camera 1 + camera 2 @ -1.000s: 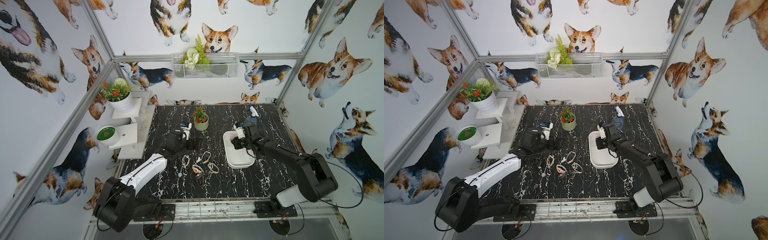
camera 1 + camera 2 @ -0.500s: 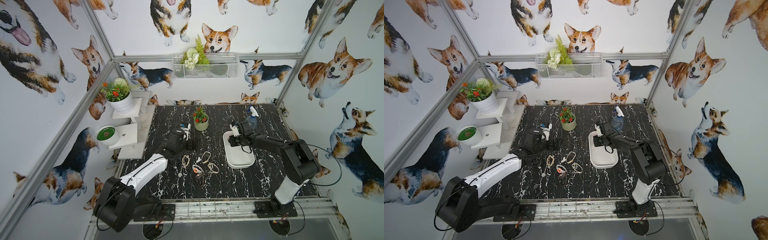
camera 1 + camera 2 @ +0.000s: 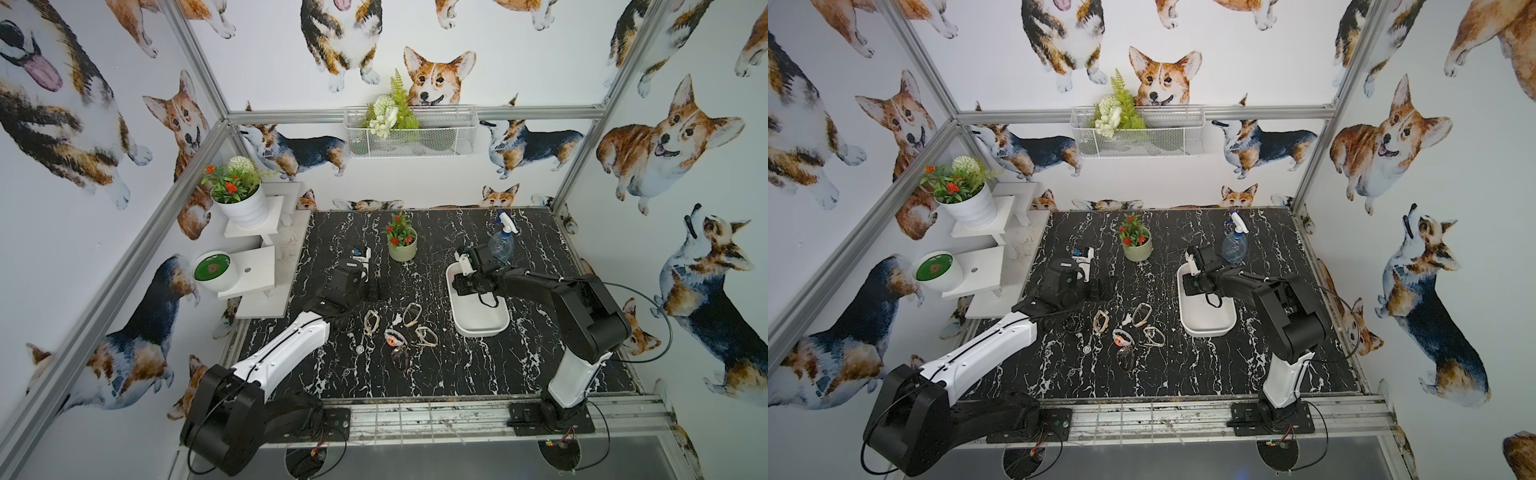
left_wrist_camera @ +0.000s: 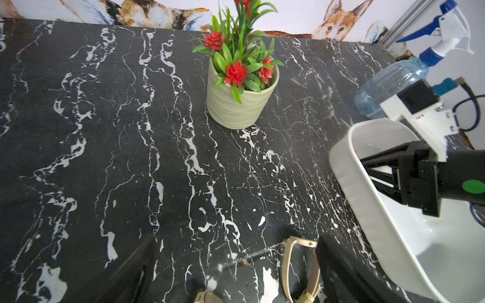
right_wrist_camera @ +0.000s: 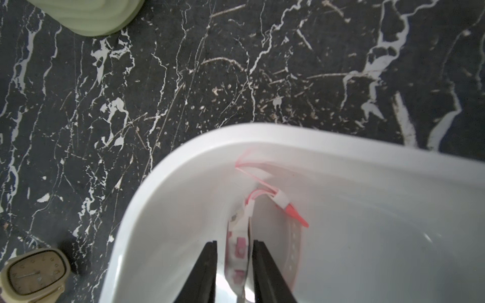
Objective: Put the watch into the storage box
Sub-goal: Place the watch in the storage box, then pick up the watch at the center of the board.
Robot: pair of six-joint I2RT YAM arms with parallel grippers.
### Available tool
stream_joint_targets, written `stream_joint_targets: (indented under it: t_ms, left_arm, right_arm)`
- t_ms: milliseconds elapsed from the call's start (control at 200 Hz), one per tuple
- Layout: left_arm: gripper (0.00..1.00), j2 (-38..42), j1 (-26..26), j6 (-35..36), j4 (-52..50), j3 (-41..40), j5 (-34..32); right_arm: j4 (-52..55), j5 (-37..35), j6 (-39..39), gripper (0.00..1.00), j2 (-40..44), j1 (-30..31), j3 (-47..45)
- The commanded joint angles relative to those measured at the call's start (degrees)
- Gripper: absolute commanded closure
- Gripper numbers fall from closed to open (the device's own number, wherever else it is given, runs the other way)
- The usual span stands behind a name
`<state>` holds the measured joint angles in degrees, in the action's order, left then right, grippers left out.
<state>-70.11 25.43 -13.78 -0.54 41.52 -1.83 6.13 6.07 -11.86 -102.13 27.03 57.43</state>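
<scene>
Since the storage box point(image 3: 482, 318) is the goal, the right gripper point(image 5: 235, 242) reaches into its far end, where a white-and-pink watch point(image 5: 238, 249) leans on edge against the inner wall, its strap between the black fingers point(image 5: 208, 267). Those jaws stand slightly parted, with a sliver of gap on either side of the strap, which reads as a release with the box bearing the watch. Beside the box, the left gripper point(image 3: 377, 287) hovers spread wide and empty near more watches point(image 3: 392, 337), probably poised for another pick.
</scene>
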Motion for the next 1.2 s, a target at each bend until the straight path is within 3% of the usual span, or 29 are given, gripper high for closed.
stream_joint_targets:
  t_ms: [0, 370, 606, 906, 1196]
  left_arm:
    - [0.0, 0.75, -0.54, -0.76, -2.28, 0.85, -2.35]
    - [0.0, 2.33, -5.34, -4.59, -10.04, 4.18, -5.11]
    - [0.0, 3.12, -11.13, -10.65, -11.44, 3.11, -5.54]
    - [0.0, 3.53, -15.91, -15.32, -10.98, -0.3, -6.63]
    - [0.0, 6.37, -18.99, -17.24, -10.45, -3.06, -7.85]
  right_arm:
    - [0.63, -1.14, 0.66, 0.62, 0.25, 0.27, 0.67]
    - [4.69, -3.05, 4.86, 0.56, 8.39, 3.26, 3.93]
    - [1.46, 6.33, 7.95, 0.53, 12.4, 7.61, 5.06]
    - [5.35, 3.61, 10.15, 0.52, 0.56, 21.07, 15.34]
    - [9.53, 1.32, 7.88, 0.52, -13.93, 29.12, 26.73]
